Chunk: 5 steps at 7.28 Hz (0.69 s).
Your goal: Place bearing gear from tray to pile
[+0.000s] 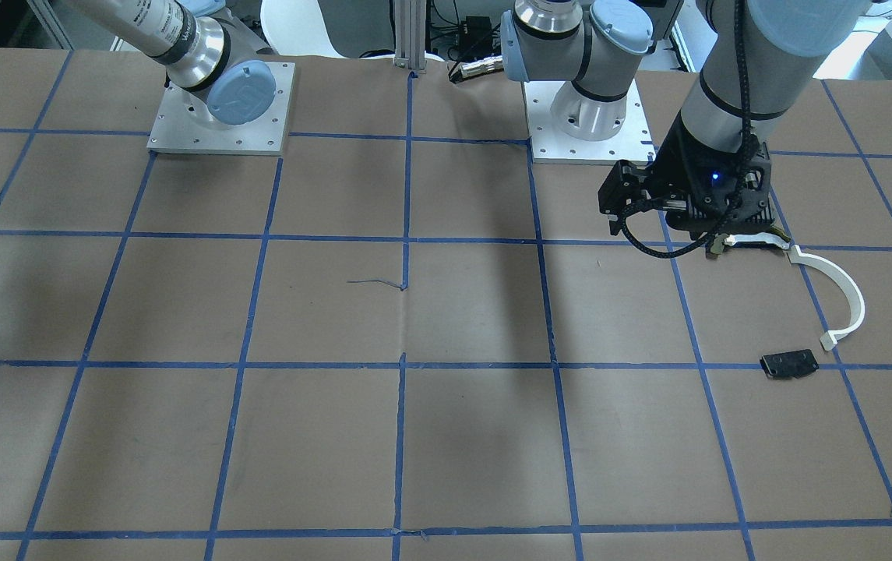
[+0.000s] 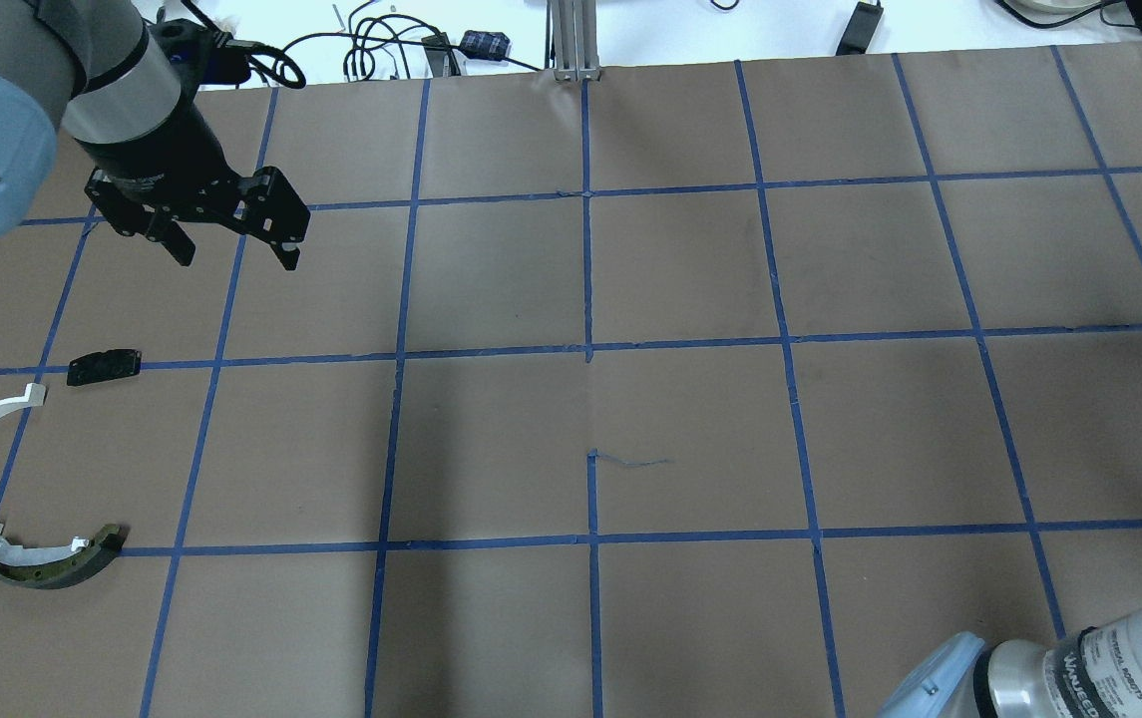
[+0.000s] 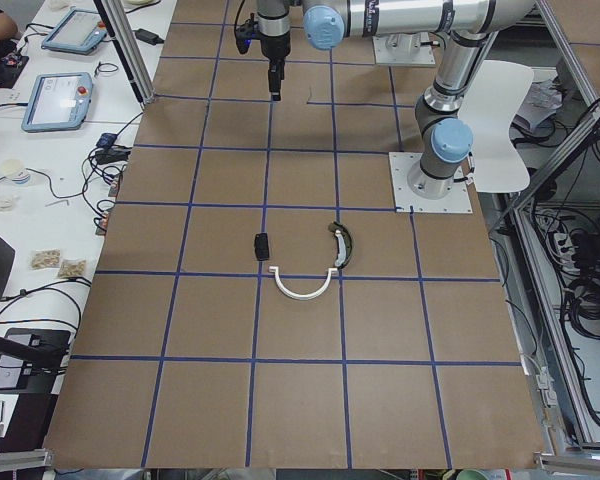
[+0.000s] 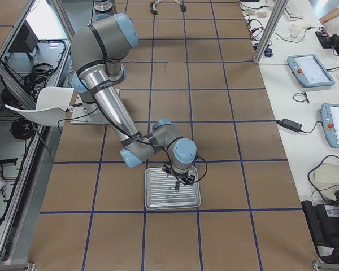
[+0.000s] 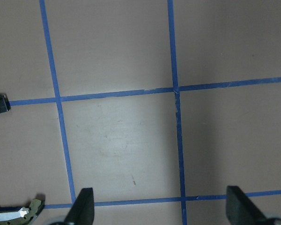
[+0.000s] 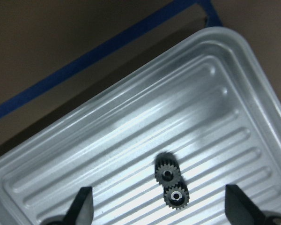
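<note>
Right jaws hang spread wide over our ribbed metal tray (image 6: 107, 154), with two small dark bearing gears (image 6: 167, 172) lying between them. Left jaws gape above the brown paper tabletop (image 2: 690, 439), gridded in blue tape (image 2: 587, 269), with the pile (image 2: 52, 570) nearby. We cannot read the arm label (image 2: 1129, 648).

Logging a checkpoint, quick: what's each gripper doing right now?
Left gripper: open, holding nothing.
Right gripper: open, holding nothing, above the gears in the tray.
</note>
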### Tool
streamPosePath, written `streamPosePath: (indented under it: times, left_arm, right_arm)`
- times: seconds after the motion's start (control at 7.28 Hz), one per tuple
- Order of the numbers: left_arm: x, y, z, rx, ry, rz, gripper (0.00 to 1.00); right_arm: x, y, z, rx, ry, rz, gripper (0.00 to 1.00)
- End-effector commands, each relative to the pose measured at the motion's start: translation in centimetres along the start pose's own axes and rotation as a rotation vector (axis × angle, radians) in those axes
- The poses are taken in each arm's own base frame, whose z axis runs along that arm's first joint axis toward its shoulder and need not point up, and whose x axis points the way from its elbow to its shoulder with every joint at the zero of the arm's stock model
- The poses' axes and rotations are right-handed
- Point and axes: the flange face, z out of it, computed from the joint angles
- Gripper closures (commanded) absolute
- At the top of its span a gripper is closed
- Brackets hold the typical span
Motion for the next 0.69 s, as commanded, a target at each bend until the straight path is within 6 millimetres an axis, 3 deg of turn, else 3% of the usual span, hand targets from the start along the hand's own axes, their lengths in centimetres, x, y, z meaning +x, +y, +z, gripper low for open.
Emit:
streamPosePath:
  times: [0.0,0.55]
  left_arm:
    - [-0.01,-0.01,0.00,0.000,-0.001,0.003,0.00]
    - [0.01,-0.03,0.16,-0.004,0.001,0.004,0.00]
  right_arm:
    - [-0.05,0.89,1.54,0.031,0.023,-0.025,0.19]
    - [-0.51,0.32,2.26,0.038,0.018,-0.051,0.18]
